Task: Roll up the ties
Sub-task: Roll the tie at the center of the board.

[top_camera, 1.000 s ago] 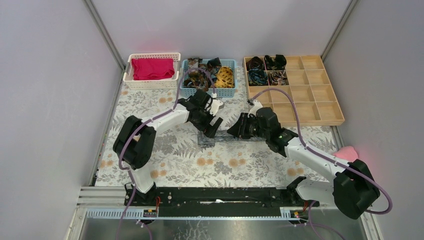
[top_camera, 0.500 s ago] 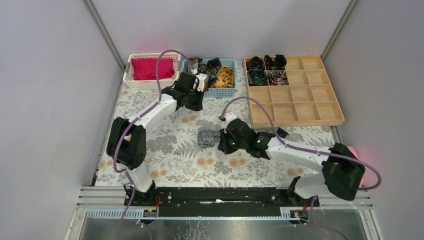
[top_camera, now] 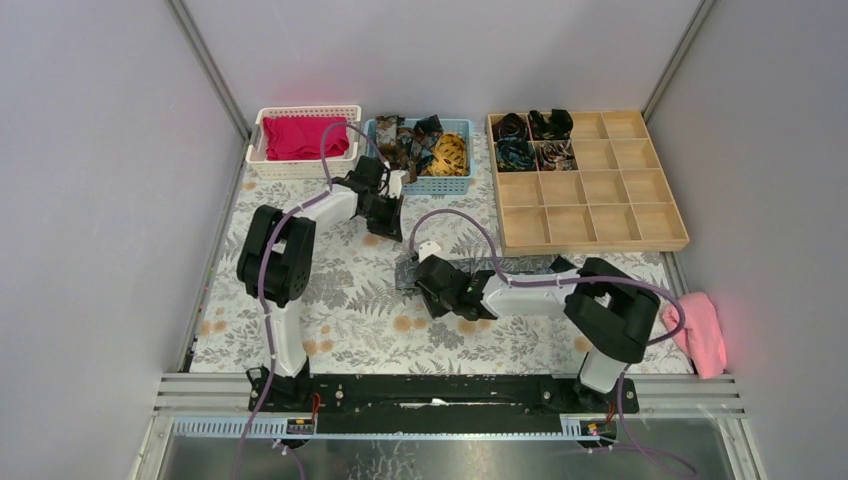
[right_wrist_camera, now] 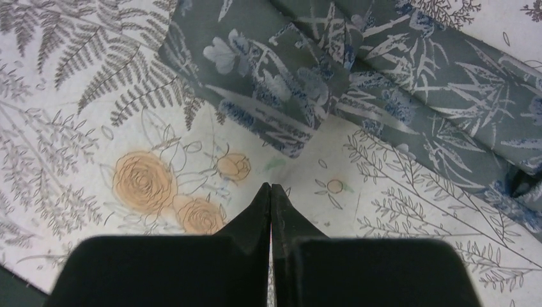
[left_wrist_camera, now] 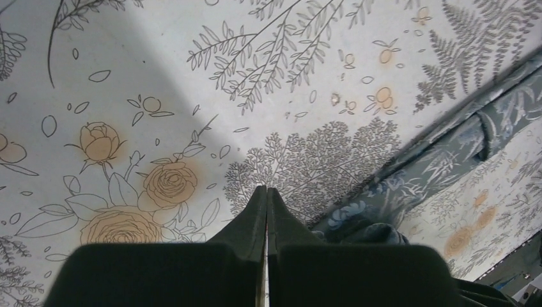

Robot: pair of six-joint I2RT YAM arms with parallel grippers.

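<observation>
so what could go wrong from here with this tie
1. The tie lies loosely folded with neither arm holding it: both the right fingers and the left fingers are shut and empty, so the folds may spring open.
2. Shut fingers near the tablecloth could snag or drag it if they push down.

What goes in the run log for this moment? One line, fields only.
left gripper: shut, empty | right gripper: shut, empty | grey tie: on floral mat, unheld
</observation>
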